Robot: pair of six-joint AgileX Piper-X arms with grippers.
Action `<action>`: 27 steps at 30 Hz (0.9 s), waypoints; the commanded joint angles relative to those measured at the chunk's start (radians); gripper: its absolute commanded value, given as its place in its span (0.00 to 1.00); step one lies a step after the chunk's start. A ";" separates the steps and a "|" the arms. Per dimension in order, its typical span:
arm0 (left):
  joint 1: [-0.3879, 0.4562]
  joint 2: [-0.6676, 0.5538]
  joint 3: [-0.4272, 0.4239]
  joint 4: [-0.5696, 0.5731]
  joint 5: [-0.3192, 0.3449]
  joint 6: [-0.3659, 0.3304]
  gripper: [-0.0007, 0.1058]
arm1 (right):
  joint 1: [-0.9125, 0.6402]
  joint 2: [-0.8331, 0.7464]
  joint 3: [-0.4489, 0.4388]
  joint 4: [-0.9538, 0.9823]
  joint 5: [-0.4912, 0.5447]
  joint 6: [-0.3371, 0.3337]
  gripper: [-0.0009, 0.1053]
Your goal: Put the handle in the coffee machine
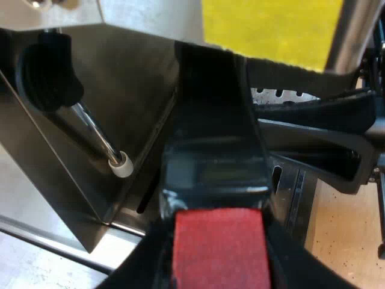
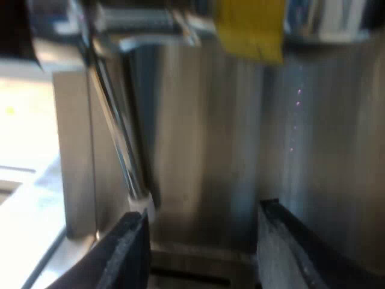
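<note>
The holder's dark handle [image 1: 213, 120] runs from its red end [image 1: 219, 247] up toward the underside of the espresso machine [image 1: 144, 72], beneath a yellow sticker [image 1: 271, 30]. My left gripper [image 1: 219, 268] is shut on the handle at the red end, one black finger on each side. The holder's metal basket end is hidden behind the handle. My right gripper [image 2: 201, 247] faces the machine's steel front [image 2: 240, 138], open with nothing between its fingers. Seen from the left wrist, the right gripper [image 1: 337, 138] sits close beside the handle under the machine's head.
A steam wand [image 1: 90, 129] with a white tip [image 1: 122, 164] and a black knob [image 1: 51, 72] hangs beside the handle; the wand [image 2: 117, 132] also stands close to my right gripper. The slotted drip tray [image 1: 283, 186] lies below. A pale wooden table [image 1: 343, 235] shows past it.
</note>
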 commanded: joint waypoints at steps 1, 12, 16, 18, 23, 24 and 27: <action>-0.002 -0.018 -0.029 -0.019 0.121 -0.021 0.01 | -0.016 0.010 -0.001 -0.069 -0.003 -0.042 0.41; -0.002 -0.018 -0.029 -0.019 0.120 -0.021 0.01 | -0.060 0.023 -0.042 -0.144 -0.054 -0.104 0.28; -0.002 -0.018 -0.029 -0.019 0.120 -0.021 0.01 | -0.063 0.023 -0.047 -0.144 -0.052 -0.107 0.28; -0.002 -0.018 -0.029 -0.019 0.120 -0.021 0.01 | -0.071 0.023 -0.046 -0.144 -0.047 -0.107 0.28; -0.002 -0.018 -0.029 -0.019 0.119 -0.021 0.01 | -0.086 0.023 -0.048 -0.215 -0.047 -0.115 0.28; -0.002 -0.018 -0.029 -0.019 0.119 -0.021 0.01 | -0.086 0.023 -0.050 -0.232 -0.047 -0.139 0.28; -0.002 -0.018 -0.029 -0.019 0.119 -0.021 0.01 | -0.084 0.023 -0.050 -0.257 -0.047 -0.174 0.28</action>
